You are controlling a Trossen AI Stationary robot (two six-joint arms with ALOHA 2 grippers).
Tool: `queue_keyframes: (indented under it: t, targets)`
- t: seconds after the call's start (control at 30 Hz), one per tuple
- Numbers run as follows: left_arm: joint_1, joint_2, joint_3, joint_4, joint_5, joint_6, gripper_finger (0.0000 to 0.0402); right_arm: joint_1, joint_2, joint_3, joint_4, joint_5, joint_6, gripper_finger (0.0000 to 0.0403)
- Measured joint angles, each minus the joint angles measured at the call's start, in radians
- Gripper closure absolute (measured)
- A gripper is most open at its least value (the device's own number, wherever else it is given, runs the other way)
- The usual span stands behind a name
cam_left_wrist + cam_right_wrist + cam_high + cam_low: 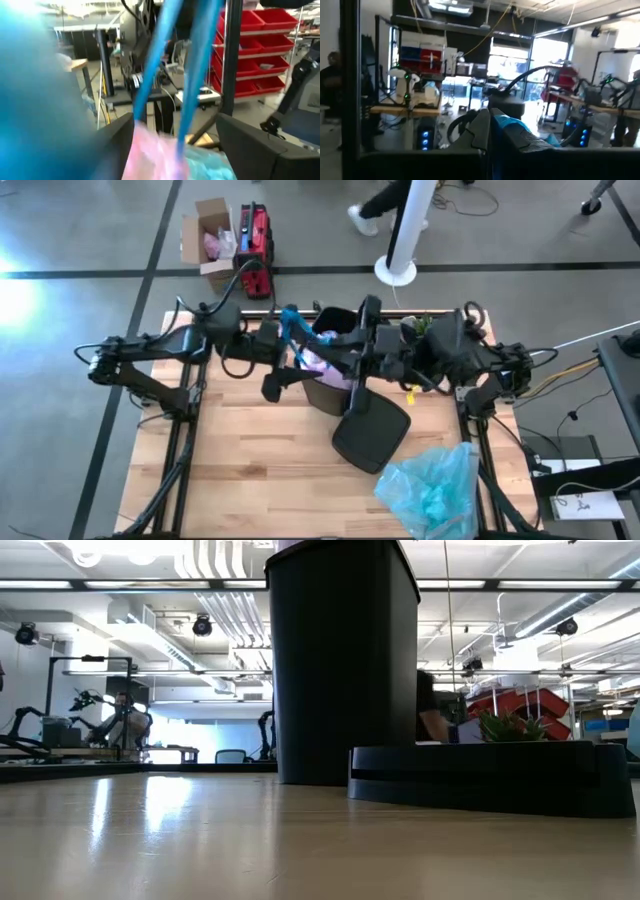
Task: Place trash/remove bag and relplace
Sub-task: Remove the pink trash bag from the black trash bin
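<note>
Right now both arms are crowded over the one black bin (335, 385) at the back of the table (260, 470). The left gripper (296, 330) is held level, well above the bin's rim, among the blue ties (292, 320) of the pink bag (322, 363), which sits in the bin's mouth. Its fingers (112, 150) stand apart with the two blue strands (192, 75) running between them, gripping nothing that I can see. The right gripper (352, 340) reaches in from the other side, fingers pressed together.

To lift the liner cleanly, I'd say the left fingers should close on both strands together and pull straight up, so the bin doesn't tip.

I count one bin, one black lid (372, 430) lying flat beside it, one pink bag, and one light blue bag (432, 485) crumpled at the table's front right corner.
</note>
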Motion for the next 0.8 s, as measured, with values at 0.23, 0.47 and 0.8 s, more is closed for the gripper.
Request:
queue_keyframes:
  t: [0.23, 0.47, 0.8]
  targets:
    - [0.0, 0.051, 0.0, 0.018, 0.001, 0.051, 0.0123, 0.0, 0.01, 0.0, -0.028, -0.002, 0.028, 0.0401]
    - [0.0, 0.104, 0.0, 0.002, 0.008, 0.059, 0.0139, 0.0, 0.011, 0.0, -0.024, -0.053, 0.028, 0.0401]
    - [0.001, 0.113, 0.001, -0.153, -0.022, 0.06, 0.0212, 0.002, 0.006, 0.019, -0.024, -0.053, 0.02, 0.0401]
